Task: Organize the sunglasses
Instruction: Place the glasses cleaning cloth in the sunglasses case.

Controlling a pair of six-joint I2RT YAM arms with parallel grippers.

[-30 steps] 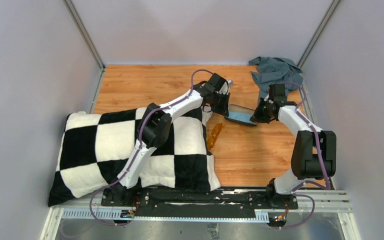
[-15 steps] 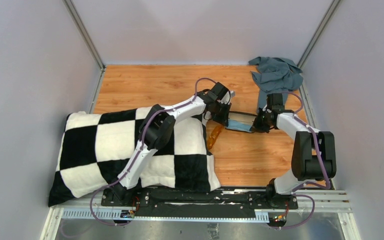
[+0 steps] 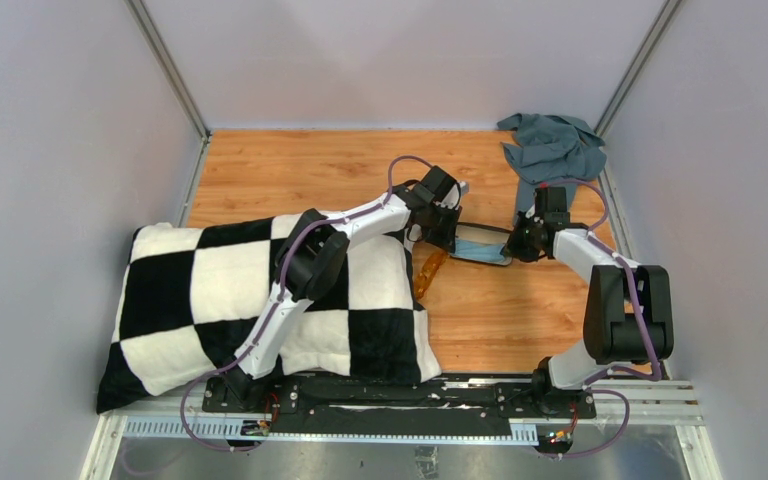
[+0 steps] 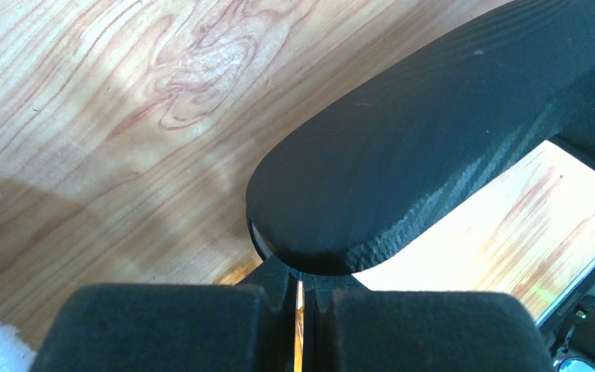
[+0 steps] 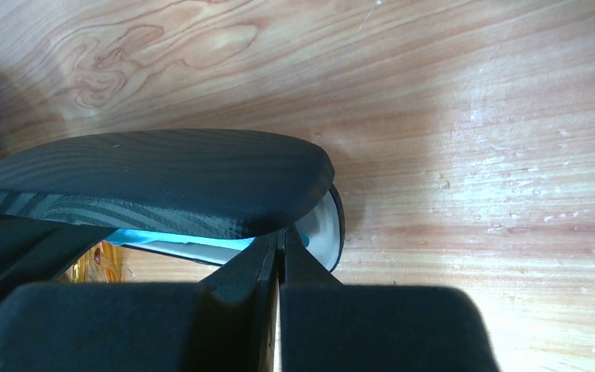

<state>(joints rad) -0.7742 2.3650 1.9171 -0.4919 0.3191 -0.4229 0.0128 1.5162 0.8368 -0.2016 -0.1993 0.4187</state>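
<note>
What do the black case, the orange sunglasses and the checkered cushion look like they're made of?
Case: stiff shell with a fine woven, carbon-fibre-like texture and dull sheen, perhaps plastic or faux leather. Sunglasses: translucent amber plastic, seemingly, since they glow orange. Cushion: soft plush fabric, fuzzy and puffy between seams.

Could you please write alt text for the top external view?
Two robot arms meet at an open black case on the wooden table, the left gripper and right gripper shut at its ends. Amber sunglasses lie beside a checkered pillow; a grey cloth sits far right.
</note>
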